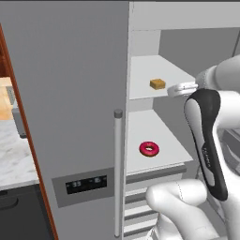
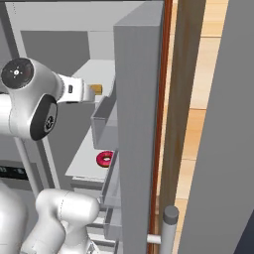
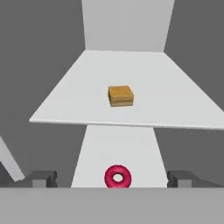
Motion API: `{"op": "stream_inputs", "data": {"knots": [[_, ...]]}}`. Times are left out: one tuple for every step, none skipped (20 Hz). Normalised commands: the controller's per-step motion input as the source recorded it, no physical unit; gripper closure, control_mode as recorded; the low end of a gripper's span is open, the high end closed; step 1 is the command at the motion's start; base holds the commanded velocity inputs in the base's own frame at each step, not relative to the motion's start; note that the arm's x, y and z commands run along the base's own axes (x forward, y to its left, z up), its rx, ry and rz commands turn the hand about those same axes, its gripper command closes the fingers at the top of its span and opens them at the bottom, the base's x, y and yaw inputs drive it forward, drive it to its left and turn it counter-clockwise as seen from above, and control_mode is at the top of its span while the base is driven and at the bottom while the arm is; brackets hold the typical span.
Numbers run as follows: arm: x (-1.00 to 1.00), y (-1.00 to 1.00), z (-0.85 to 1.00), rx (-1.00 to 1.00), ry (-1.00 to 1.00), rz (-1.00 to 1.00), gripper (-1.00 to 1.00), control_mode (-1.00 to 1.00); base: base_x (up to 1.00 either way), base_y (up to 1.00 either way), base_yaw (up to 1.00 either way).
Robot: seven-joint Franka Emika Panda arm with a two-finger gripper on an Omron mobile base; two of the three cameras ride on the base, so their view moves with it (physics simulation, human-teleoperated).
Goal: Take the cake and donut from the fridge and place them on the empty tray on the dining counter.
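Inside the tall matte-grey fridge point(image 1: 65, 93), the small golden-tan layered square cake point(image 3: 120, 96) sits on a smooth white upper shelf point(image 3: 175, 96) and the glossy pink-red ring donut point(image 3: 117, 176) below, while the two-finger gripper point(image 3: 112, 178), fingers spread apart, seemingly empty, faces them.

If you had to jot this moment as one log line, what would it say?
two-finger gripper: open, holding nothing | small golden-tan square cake: upper white shelf | pink-iced ring donut: shelf below | tall grey fridge: open

Open shelf space surrounds the cake point(image 3: 120, 96) — upper shelf point(image 3: 175, 111) overhangs the donut point(image 3: 117, 176).
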Motion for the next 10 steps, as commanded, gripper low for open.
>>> {"op": "stream_inputs", "data": {"knots": [[0.31, 0.0, 0.0, -0.03, -0.17, 0.0, -1.0, -1.0, 0.0, 0.0, 0.0], [0.39, -0.01, 0.01, 0.0, -0.02, 0.0, -1.0, -1.0, 0.0, 0.0, 0.0], [0.45, 0.0, 0.04, 0.0, 0.0, 0.0, -1.0, -1.0, 0.0, 0.0, 0.0], [0.41, 0.0, 0.0, 0.0, 0.0, 0.0, -1.0, -1.0, 0.0, 0.0, 0.0], [0.34, -0.01, 0.0, 0.0, 0.0, 0.0, -1.0, -1.0, 0.0, 0.0, 0.0], [0.37, -0.01, 0.0, 0.0, 0.0, 0.0, -1.0, -1.0, 0.0, 0.0, 0.0], [0.36, -0.02, 0.0, 0.0, 0.0, 0.0, -1.0, -1.0, 0.0, 0.0, 0.0], [0.42, 0.0, 0.0, 0.0, 0.0, 0.0, -1.0, -1.0, 0.0, 0.0, 0.0], [0.45, 0.0, 0.0, 0.0, 0.0, 0.0, -1.0, -1.0, 0.0, 0.0, 0.0], [0.51, 0.0, 0.0, 0.0, 0.0, 0.0, -1.0, -1.0, 0.0, 0.0, 0.0]]}}
